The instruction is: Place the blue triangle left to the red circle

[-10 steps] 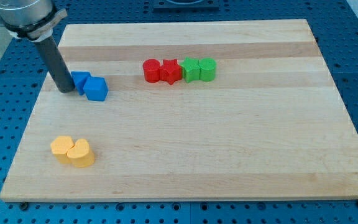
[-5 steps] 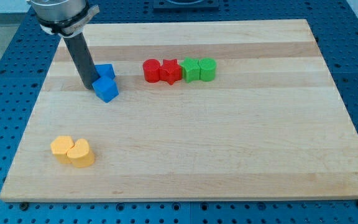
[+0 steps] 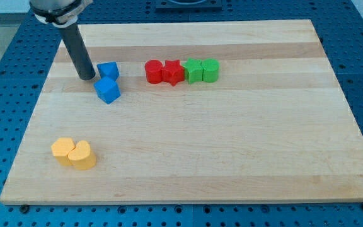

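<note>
Two blue blocks lie at the board's upper left: one blue block point(image 3: 108, 70), whose shape I cannot make out, and a blue cube-like block point(image 3: 108, 91) just below it, touching it. The red circle point(image 3: 153, 71) sits to their right, at the left end of a row. My tip point(image 3: 87, 77) rests on the board just left of the upper blue block, with a small gap between them.
A red star point(image 3: 174, 72), a green block point(image 3: 194, 70) and a green cylinder point(image 3: 210, 70) continue the row right of the red circle. Two yellow blocks point(image 3: 73, 153) sit at the lower left of the wooden board point(image 3: 232, 145).
My tip pushed both blue blocks to the right towards the red circle, then drew back slightly up and left, leaving a gap. The other blocks have not moved.
</note>
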Robot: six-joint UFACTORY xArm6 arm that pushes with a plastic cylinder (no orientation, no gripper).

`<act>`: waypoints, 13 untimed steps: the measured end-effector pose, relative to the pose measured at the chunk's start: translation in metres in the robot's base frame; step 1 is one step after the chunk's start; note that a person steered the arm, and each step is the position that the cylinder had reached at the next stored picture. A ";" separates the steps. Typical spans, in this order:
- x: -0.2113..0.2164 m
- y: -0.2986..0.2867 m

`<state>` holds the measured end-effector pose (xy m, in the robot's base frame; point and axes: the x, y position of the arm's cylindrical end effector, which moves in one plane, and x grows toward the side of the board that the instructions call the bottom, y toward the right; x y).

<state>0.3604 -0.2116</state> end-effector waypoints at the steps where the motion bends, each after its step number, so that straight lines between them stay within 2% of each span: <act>1: 0.000 0.015; 4: 0.000 0.058; 9: -0.003 0.039; 13: -0.033 0.038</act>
<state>0.3276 -0.1733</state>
